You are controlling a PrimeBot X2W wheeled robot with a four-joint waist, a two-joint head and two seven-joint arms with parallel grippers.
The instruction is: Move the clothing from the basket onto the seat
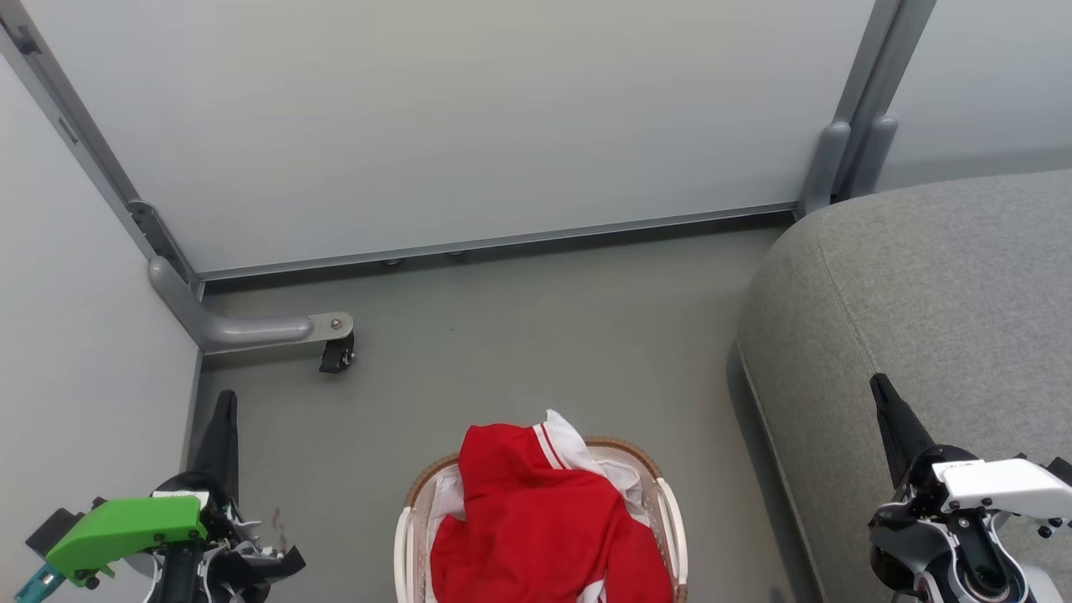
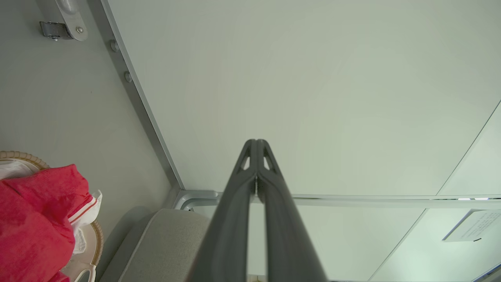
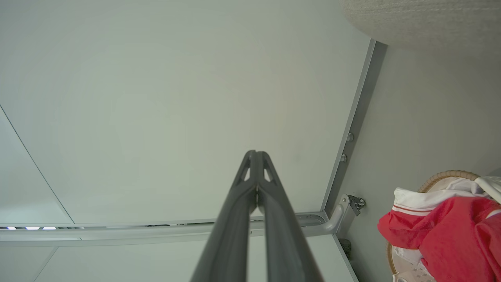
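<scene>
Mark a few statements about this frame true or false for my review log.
1. The clothing lies in the basket. True.
2. The left gripper grips a red garment. False: it is shut on nothing, left of the basket.
3. The seat stands to the robot's right of the basket. True.
4. The right gripper is wide open. False: its fingers are pressed together, empty.

One basket (image 1: 641,459) is carrying one bunched red heap of clothing (image 1: 536,519), its garments uncountable. One seat (image 1: 938,285) and two grippers are showing: left gripper (image 1: 226,402), right gripper (image 1: 881,389).
</scene>
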